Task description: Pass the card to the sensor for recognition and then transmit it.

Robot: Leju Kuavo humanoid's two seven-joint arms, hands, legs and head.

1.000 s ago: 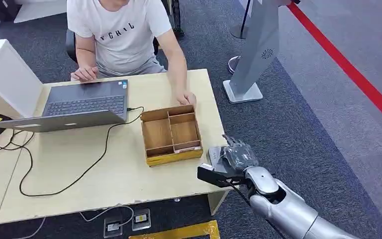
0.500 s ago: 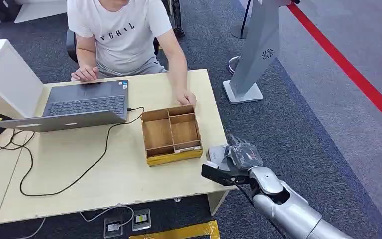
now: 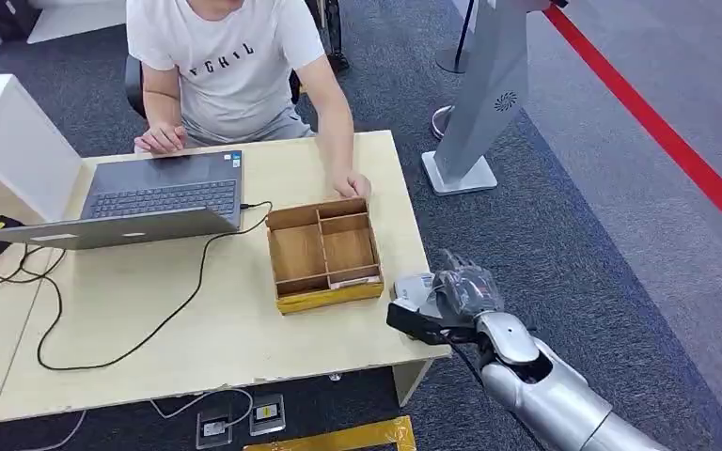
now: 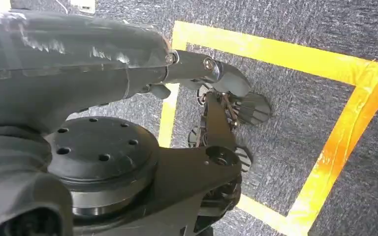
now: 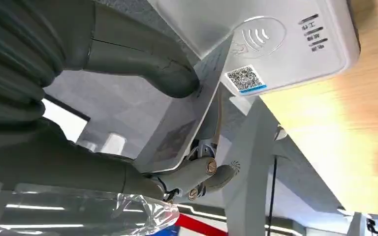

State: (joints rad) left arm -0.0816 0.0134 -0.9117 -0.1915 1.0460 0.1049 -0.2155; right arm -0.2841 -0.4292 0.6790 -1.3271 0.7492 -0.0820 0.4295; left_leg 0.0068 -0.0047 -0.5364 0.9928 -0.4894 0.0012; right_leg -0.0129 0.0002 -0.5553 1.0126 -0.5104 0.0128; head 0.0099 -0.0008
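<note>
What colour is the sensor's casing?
White, with a blue-edged QR sticker; the sensor shows best in the right wrist view.

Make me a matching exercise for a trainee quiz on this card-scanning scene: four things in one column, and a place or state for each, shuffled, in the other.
Things:
1. card
2. card reader
3. laptop
4. wooden tray

Places or states:
A. open, in front of the seated person
B. white, at the table's corner
C. divided into compartments, mid-table
D. pinched in the right robot hand

Pairs: 1-D, 2-B, 3-A, 4-C
</note>
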